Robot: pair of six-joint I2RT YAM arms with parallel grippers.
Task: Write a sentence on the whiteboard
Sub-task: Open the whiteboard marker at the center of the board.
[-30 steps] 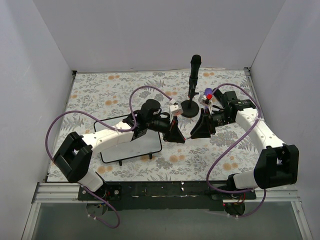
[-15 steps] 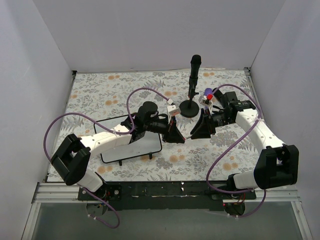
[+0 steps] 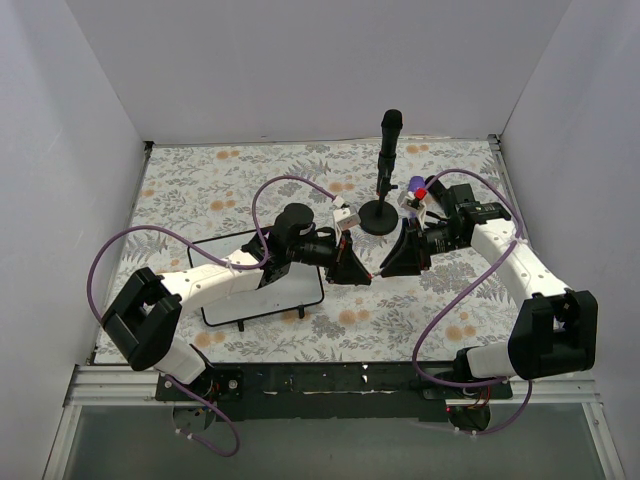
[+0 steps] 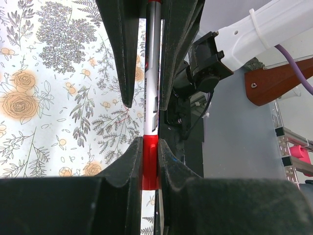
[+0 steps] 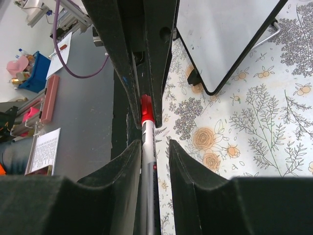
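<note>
A marker with a white-grey barrel (image 4: pixel 151 73) and a red cap (image 4: pixel 150 161) is held level above the table between my two grippers, which face each other tip to tip. My left gripper (image 4: pixel 150 143) is shut on the red cap. My right gripper (image 5: pixel 154 144) is around the barrel (image 5: pixel 148 166) with its jaws apart. The barrel lies against one finger and a gap shows on the other side. In the top view the left gripper (image 3: pixel 360 274) and the right gripper (image 3: pixel 392 267) almost meet. The whiteboard (image 3: pixel 290 290) lies under the left arm. Its visible surface (image 5: pixel 230 34) is blank. No red sentence shows.
A black round-based stand (image 3: pixel 378 216) with an upright black post (image 3: pixel 389 140) is just behind the grippers. Small purple and red items (image 3: pixel 416 187) sit by the right wrist. White walls enclose the floral tablecloth (image 3: pixel 200 190) on three sides.
The left arm's forearm has shifted a little to the left and back. Both grippers stay together at the marker, and a bit of red now shows between them.
</note>
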